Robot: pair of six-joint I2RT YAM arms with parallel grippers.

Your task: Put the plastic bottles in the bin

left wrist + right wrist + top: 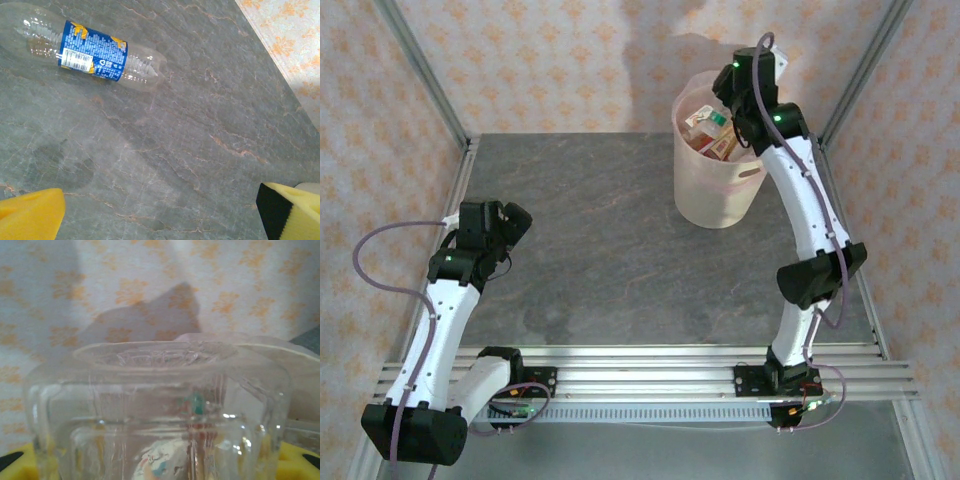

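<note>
At the upper right of the overhead view, our right gripper (pixel 732 100) clasps a clear bottle (pixel 160 410) above the bin (pixel 720 195); we should centre it over the mouth before letting go. Our left gripper (pixel 160 215) hangs spread wide; a blue-labelled bottle (pixel 90 50) lies upper left of its view.

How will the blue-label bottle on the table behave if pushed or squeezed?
The bottle looks empty and clear, so probably light. Lying on its round side, it may roll when nudged. Thin walls would likely dent.
</note>
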